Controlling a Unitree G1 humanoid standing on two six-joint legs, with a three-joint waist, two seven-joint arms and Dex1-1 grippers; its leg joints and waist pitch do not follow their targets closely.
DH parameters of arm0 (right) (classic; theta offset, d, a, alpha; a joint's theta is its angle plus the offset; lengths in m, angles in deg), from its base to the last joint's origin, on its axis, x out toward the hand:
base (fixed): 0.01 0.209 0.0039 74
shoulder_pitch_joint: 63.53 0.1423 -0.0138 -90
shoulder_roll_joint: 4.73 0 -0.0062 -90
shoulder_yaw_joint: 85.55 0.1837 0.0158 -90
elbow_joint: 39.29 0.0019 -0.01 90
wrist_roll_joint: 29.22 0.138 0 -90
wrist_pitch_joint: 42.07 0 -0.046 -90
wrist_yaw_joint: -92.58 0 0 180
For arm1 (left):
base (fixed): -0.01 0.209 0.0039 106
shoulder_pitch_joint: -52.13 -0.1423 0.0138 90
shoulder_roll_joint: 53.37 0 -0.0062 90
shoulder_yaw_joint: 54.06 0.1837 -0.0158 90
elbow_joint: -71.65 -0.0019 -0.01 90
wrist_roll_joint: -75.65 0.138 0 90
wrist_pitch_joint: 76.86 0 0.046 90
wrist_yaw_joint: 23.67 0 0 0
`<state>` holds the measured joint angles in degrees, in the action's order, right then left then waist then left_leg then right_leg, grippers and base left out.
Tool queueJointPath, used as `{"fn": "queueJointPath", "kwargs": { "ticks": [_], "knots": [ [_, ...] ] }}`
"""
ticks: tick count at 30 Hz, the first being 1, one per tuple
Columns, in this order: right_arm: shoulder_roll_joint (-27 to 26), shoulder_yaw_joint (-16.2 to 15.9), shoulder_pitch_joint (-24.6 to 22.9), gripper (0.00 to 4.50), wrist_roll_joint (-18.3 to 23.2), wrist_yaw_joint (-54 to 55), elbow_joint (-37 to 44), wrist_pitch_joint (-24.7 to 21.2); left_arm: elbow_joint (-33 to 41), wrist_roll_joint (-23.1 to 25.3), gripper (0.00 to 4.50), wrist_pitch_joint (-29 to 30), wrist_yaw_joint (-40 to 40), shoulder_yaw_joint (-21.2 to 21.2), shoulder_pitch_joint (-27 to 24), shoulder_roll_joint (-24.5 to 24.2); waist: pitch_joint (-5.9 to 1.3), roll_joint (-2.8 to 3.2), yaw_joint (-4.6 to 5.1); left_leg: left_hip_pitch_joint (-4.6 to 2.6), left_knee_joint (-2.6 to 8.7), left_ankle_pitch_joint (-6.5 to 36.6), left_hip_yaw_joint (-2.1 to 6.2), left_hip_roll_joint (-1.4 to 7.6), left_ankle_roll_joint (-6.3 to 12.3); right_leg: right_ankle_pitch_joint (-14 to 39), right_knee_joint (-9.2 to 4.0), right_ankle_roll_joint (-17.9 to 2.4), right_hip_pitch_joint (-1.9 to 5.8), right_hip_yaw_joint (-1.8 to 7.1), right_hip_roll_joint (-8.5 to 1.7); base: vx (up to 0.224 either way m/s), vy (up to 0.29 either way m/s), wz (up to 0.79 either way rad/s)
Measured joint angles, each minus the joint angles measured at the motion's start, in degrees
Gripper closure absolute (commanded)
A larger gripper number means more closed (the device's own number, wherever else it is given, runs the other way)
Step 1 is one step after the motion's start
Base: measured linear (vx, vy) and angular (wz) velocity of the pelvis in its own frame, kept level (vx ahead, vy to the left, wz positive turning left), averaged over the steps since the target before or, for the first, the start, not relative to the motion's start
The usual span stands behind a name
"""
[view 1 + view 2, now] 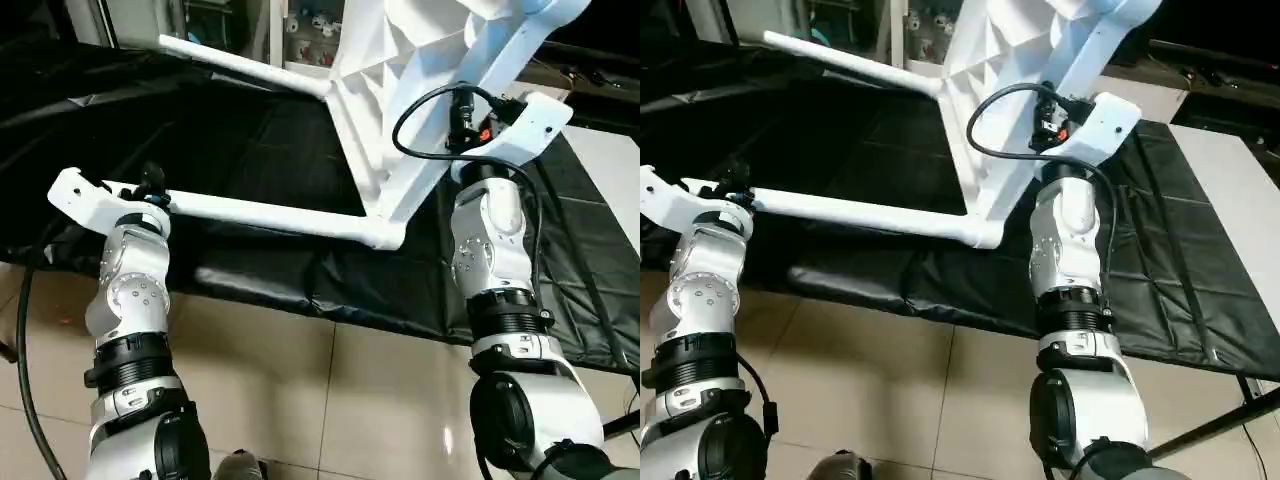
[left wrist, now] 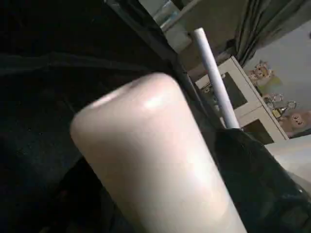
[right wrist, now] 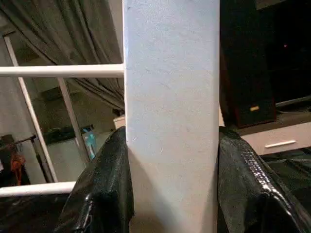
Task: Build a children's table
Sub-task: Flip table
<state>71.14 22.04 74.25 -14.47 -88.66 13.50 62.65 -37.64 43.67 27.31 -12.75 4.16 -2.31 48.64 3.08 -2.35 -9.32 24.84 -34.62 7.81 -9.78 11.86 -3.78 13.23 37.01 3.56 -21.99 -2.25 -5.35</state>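
The white tabletop (image 1: 400,60) stands on its edge on the black-covered bench, ribbed underside facing left. Two white tube legs are in its sockets and point left: a near leg (image 1: 270,215) low over the cloth and a far leg (image 1: 240,62) higher up. My left gripper (image 1: 152,190) is shut on the free end of the near leg, which fills the left wrist view as a tube (image 2: 160,160). My right gripper (image 3: 170,160) is shut on the tabletop's rim (image 3: 170,97), with a black finger (image 3: 104,184) on each side.
A black cloth (image 1: 250,130) covers the bench, whose front edge runs just before my forearms. A flat white board (image 1: 615,170) lies at the right. A shelf with small toys (image 1: 310,30) stands behind. Tiled floor (image 1: 300,400) shows below.
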Motion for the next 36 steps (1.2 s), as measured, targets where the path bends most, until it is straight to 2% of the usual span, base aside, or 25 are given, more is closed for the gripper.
{"fn": "queueJointPath", "kwargs": {
  "ticks": [15,28,36],
  "knots": [
    [4.01,0.71,0.13,2.68,-4.78,7.55,-1.20,3.67,-3.71,2.99,1.40,-3.05,2.43,-2.18,-0.30,-4.04,0.02,-0.03,-0.30,0.13,-0.13,-0.01,0.00,0.00,0.03,-0.05,0.00,0.07,-0.04,0.01,-0.01,0.000,0.000,0.00],
    [4.48,0.18,0.12,2.85,-8.83,13.30,-2.47,4.16,-4.68,3.13,1.40,-3.88,1.15,-0.97,-0.37,-3.29,0.04,-0.07,0.81,0.13,-0.16,-0.01,-0.03,0.00,0.04,-0.08,0.02,0.01,-0.07,0.02,0.00,0.000,0.000,0.00],
    [5.72,0.70,0.12,3.12,-10.18,15.87,-2.67,4.17,-4.70,3.24,1.40,-4.16,0.92,-1.04,-1.59,-3.84,0.12,-0.21,1.17,0.14,-0.16,0.00,-0.10,0.00,0.07,-0.07,0.02,0.00,-0.16,0.03,0.02,0.000,0.000,0.00]
  ]
}}
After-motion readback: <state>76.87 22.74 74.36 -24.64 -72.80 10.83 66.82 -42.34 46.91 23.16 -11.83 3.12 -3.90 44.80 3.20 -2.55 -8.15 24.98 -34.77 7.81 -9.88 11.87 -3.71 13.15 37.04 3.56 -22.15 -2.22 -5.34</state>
